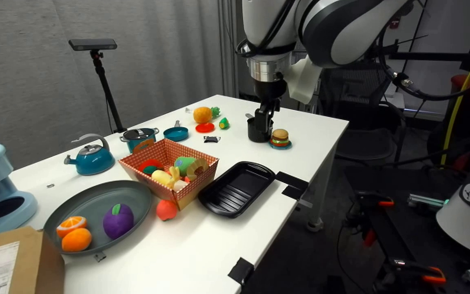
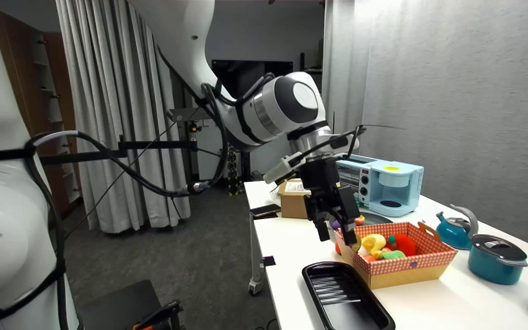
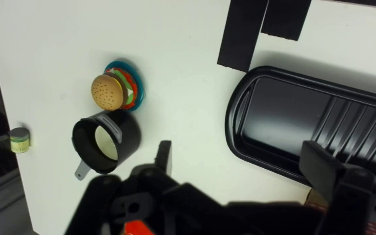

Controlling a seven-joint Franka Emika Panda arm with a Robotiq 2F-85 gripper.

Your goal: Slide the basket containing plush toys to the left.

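The basket (image 1: 197, 192), checked red-orange inside with light brown outer walls, stands on the white table. It also shows in an exterior view (image 2: 406, 276), and one corner shows in the wrist view (image 3: 317, 197). It holds several plush toys, among them a yellow one (image 1: 162, 178), a green one (image 1: 183, 164) and a red one (image 2: 404, 244). My gripper (image 3: 240, 158) is open with nothing between its fingers. It hangs above the table, apart from the basket, between the black pot and the black tray in the wrist view. In an exterior view the gripper (image 2: 337, 234) overlaps the basket's near corner.
A black ridged tray (image 1: 239, 185) lies close beside the basket. A dark plate (image 1: 92, 196) with fruit toys and a red ball (image 1: 166, 210) sit on another side. A black pot (image 3: 129, 133), toy burger (image 3: 108, 91), teal pot (image 2: 493, 266) and kettle (image 1: 94, 160) stand around.
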